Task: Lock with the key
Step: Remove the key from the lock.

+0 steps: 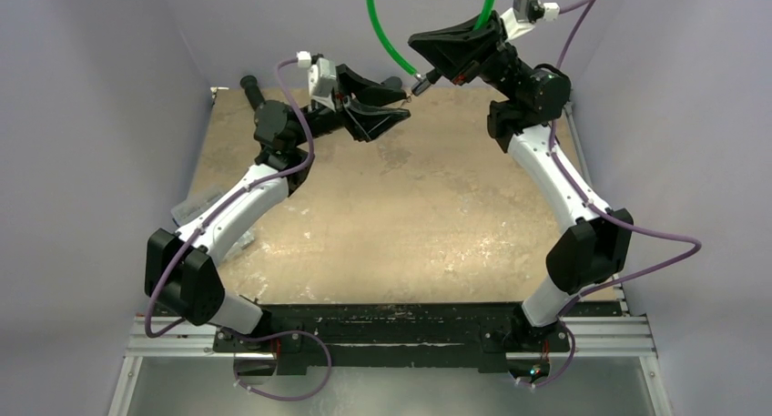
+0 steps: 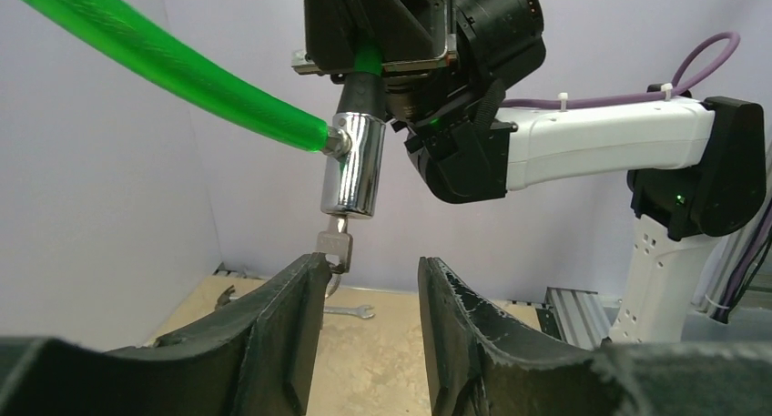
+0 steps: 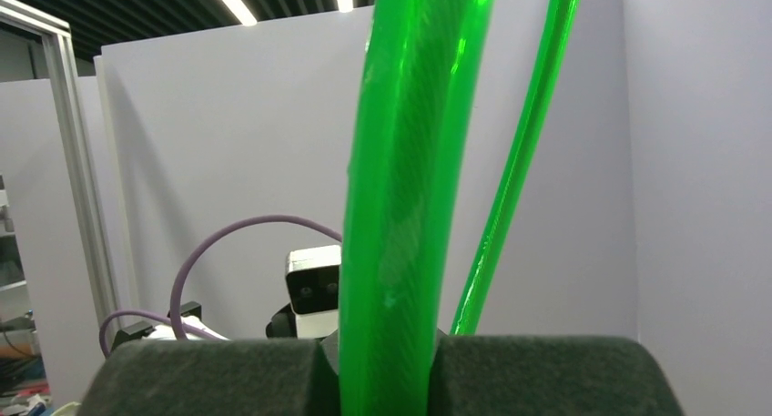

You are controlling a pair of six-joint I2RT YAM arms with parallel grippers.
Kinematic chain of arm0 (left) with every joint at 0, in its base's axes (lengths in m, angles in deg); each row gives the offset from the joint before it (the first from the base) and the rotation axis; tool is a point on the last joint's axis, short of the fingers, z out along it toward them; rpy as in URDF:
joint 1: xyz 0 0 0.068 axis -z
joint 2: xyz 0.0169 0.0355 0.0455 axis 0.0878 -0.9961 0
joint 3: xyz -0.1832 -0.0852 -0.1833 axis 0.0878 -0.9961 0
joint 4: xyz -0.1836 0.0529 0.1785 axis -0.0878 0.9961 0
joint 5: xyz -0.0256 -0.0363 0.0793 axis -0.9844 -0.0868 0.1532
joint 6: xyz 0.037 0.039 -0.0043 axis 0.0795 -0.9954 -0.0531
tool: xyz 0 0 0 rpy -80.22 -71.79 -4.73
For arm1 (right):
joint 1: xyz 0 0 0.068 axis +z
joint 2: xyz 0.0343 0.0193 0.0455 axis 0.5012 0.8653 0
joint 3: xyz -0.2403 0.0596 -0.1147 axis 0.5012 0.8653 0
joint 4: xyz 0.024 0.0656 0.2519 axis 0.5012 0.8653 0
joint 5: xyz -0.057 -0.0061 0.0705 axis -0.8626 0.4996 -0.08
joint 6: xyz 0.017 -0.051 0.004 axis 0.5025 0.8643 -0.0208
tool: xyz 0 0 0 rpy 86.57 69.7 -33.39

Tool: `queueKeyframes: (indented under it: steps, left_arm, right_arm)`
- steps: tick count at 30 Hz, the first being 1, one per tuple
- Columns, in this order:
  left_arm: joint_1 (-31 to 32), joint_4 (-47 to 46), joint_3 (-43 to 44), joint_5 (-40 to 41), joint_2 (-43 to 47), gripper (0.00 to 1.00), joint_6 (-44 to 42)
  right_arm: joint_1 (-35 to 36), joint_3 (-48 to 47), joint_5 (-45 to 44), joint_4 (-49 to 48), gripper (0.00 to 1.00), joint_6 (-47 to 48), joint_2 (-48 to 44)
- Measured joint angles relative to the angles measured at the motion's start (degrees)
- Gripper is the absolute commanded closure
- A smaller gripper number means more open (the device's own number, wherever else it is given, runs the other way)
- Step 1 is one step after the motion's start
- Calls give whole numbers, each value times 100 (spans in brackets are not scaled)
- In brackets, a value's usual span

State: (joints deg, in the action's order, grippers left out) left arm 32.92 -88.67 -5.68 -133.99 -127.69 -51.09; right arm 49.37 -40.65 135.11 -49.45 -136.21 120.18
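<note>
Nearest, my left gripper (image 2: pixel 373 279) stands released, its two black ridged fingers (image 2: pixel 273 334) parted with a plain gap between them and nothing clasped. The tiny thin silver-coloured metal key (image 2: pixel 334 246) hangs just above and beside the tip of the finger on the left of my wrist view. Whether that finger touches the key's head I cannot tell. The key's blade sits up inside the lower end of the lock (image 2: pixel 355 166), a short upright chrome cylinder held in the air over the far half of the table.

A thick green plastic-coated cable (image 2: pixel 164 65) leaves the cylinder's side, climbs away in a wide loop, and comes back down through a black collar on top of the cylinder. My right gripper (image 3: pixel 382 361) is clenched on that green cable, which is pinched upright between its dark foam-like pads (image 3: pixel 546 375), and so the lock dangles beneath it. The right gripper's black body crowds in close above the lock.

Beyond the lock, a small silver open-ended wrench (image 2: pixel 350 311) lies flat on the tan scuffed tabletop (image 1: pixel 428 225), well apart from the key. A black handled tool (image 1: pixel 251 90) rests at the far left corner, by the pale lilac wall.
</note>
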Motion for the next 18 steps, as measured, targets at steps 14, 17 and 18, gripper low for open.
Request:
queueKeyframes:
  steps: [14,17,18]
  left_arm:
    - [7,-227,243,131,-365,97,227]
    - [7,-511,308,-116,-525,100,520]
    - [4,-584,317,-168,-560,100,601]
  right_arm:
    - [63,170,125,-59,100,-72,-50]
    - [50,170,127,-61,100,-94,-50]
    - [48,170,136,-61,100,-103,-50]
